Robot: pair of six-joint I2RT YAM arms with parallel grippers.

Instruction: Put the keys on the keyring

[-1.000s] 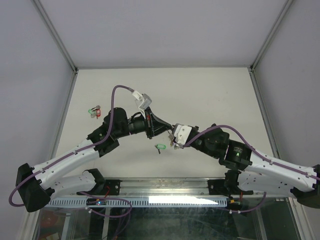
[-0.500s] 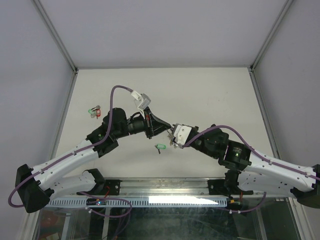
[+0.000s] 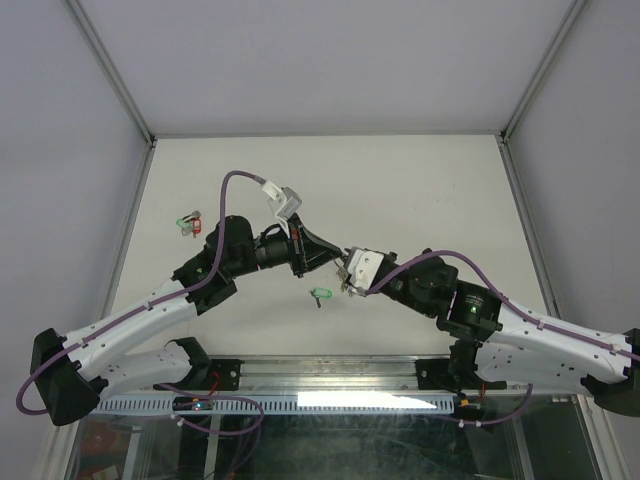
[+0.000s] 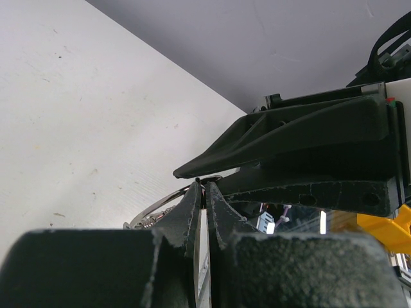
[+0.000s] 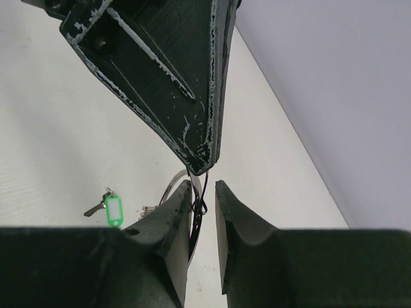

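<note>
Centrally, outstretched left end effector (image 4: 205,187) pinches keyring (image 4: 160,204).

showing white shells along the left arm (image 3: 140,318) and right arm (image 3: 555,338), black joints between; trailing purple cables (image 3: 236,173); wearing matte black jaws, scuffed grey along the edges, a yellow part (image 4: 385,231) behind.
</note>
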